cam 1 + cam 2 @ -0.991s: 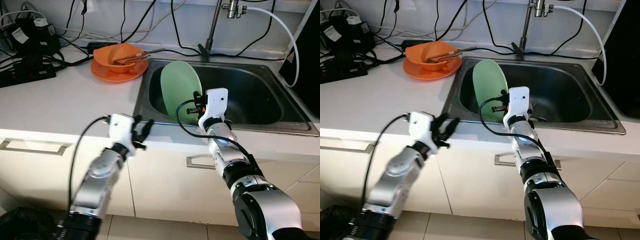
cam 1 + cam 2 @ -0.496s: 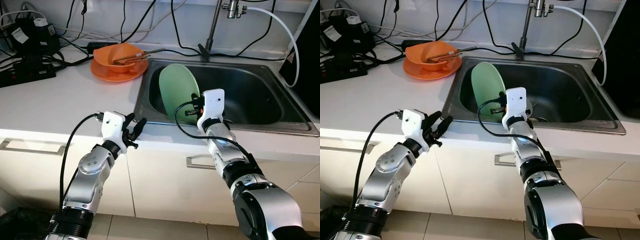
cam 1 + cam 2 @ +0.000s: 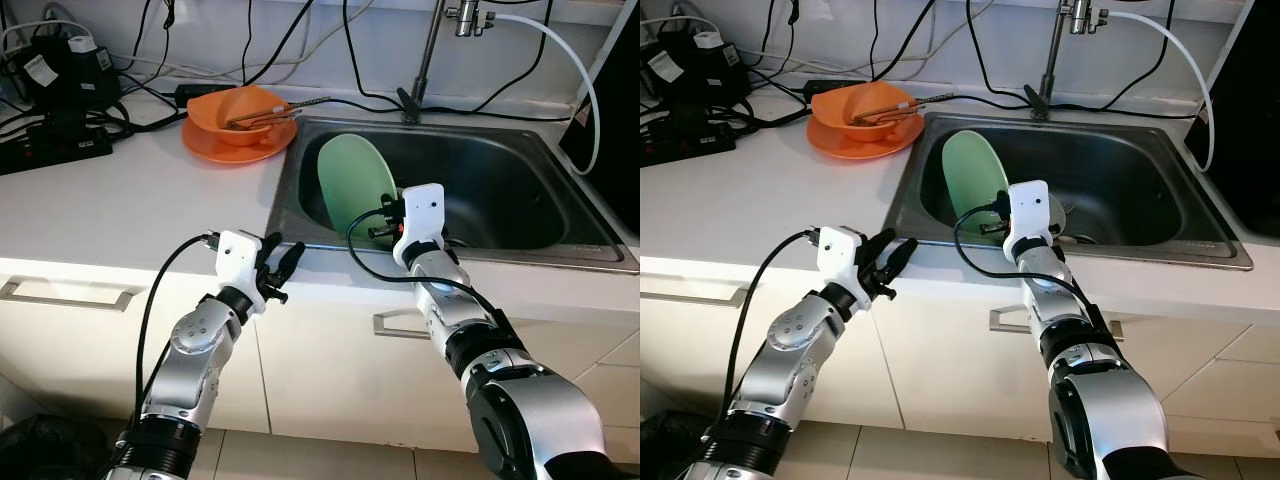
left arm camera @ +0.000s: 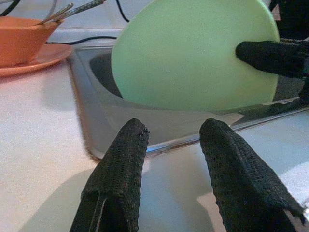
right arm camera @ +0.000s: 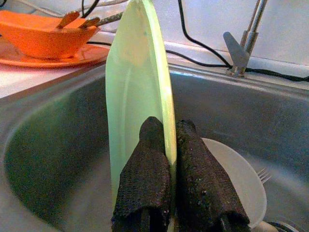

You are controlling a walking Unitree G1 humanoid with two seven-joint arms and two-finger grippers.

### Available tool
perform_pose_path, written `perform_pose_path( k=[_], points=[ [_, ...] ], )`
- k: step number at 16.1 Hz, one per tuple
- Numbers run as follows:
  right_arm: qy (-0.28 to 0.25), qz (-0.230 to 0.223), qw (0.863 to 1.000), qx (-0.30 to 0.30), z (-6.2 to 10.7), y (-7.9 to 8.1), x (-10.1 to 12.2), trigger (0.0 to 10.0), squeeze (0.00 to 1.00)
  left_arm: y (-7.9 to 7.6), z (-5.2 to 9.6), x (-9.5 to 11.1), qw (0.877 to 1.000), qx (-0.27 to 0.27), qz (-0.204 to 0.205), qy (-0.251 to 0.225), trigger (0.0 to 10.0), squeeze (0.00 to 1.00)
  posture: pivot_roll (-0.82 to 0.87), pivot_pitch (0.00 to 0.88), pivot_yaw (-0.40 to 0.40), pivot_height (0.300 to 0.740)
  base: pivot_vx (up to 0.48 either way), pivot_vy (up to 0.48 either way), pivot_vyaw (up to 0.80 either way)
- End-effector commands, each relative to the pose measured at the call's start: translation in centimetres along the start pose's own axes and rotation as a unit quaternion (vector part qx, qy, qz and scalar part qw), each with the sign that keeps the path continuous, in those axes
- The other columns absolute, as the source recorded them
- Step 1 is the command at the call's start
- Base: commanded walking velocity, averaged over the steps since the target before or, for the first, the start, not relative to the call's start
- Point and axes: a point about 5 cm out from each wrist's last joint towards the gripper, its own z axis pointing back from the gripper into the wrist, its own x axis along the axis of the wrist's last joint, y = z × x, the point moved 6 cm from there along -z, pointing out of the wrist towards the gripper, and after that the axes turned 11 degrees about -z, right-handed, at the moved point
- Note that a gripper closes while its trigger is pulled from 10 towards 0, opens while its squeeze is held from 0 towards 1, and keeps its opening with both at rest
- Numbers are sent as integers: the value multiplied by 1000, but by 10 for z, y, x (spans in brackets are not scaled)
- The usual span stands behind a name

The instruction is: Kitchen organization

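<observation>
I have the right gripper (image 5: 166, 145) pinched on the rim of the green plate (image 3: 355, 185), standing on edge in the sink (image 3: 560, 250). It looks light, stiff and slippery, so I favour the rim. My left gripper (image 4: 174, 145), fingers apart, waits at the counter (image 3: 120, 200) edge.

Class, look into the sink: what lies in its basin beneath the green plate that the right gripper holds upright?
In the sink, under the green plate pinched by the right gripper, lies a white plate with a fork. The gripper's fingers cover the rest.
</observation>
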Motion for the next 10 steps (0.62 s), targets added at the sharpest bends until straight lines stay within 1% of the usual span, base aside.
perform_pose_path(
  k=[1,5,9,10],
  points=[
    [44,2,999,2,7,2,-25,10000,0,-4,-1,-1,1000,-9,-6,0,10000,0,166,28,-13,740,0,0,0],
    [53,5,999,9,8,8,-30,10000,0,-8,-2,-1,1000,-14,-7,0,10000,0,174,17,-12,740,0,0,0],
    [53,17,998,30,7,17,-29,10000,0,-12,-2,-1,1000,-21,-7,-1,10000,0,172,12,-15,740,0,0,0],
    [53,16,998,31,7,17,-29,10000,173,-13,-3,-1,1000,-21,-7,-1,10000,0,171,13,-16,740,0,0,0]
  ],
)
